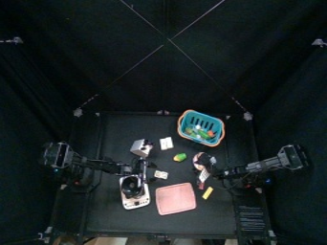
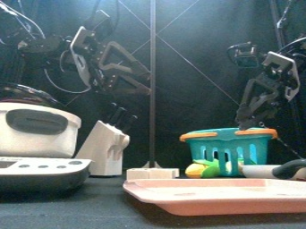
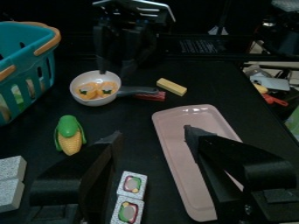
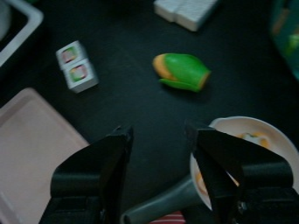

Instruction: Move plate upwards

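Note:
The pale-pink rectangular plate (image 1: 178, 198) lies flat near the table's front edge, right of the middle. It fills the foreground of the front view (image 2: 221, 193). My left gripper (image 1: 138, 168) hovers open and empty behind and to the left of the plate. In the left wrist view the plate (image 3: 201, 157) lies just past that gripper (image 3: 152, 138). My right gripper (image 1: 208, 172) is open and empty above the table, behind the plate's right corner. The right wrist view shows that gripper (image 4: 163, 133) with part of the plate (image 4: 35, 149) to one side.
A teal basket (image 1: 201, 123) stands at the back right. A white appliance (image 1: 133, 191) sits left of the plate and a white block (image 1: 141, 146) behind it. A small white pan with a handle (image 3: 96, 87), a toy corn (image 3: 70, 134), a yellow block (image 3: 172, 86) and toy sushi pieces lie mid-table.

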Controlling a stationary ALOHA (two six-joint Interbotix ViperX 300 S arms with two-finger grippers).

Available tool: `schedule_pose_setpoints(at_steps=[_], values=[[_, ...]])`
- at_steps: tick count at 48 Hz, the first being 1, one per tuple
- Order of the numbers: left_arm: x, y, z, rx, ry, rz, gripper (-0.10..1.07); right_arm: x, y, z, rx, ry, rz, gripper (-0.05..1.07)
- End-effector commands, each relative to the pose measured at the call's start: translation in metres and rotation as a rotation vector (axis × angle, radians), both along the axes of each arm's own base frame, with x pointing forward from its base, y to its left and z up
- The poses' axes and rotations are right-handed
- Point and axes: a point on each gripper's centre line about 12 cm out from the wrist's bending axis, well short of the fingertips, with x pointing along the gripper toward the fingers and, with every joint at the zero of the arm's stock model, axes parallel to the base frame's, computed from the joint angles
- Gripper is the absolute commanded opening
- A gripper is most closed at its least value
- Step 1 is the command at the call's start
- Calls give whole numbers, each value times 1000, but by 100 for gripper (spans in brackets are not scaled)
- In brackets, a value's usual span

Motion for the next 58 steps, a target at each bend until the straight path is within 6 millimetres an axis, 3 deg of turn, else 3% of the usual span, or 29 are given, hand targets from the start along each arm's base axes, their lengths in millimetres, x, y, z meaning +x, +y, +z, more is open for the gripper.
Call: schedule_pose_setpoints(at_steps=[1,19,40,58], values=[[0,-1,10,-1,-34,-5,94,15,12,-1,1,4,69,85],[-3,-1,7,-2,-23,-4,94,48,46,-27,-56,92,217,85],[-4,-1,4,-4,-15,0,94,58,50,-55,-70,178,223,85],[-4,0,1,-5,-6,3,94,61,51,-66,-69,209,225,81]])
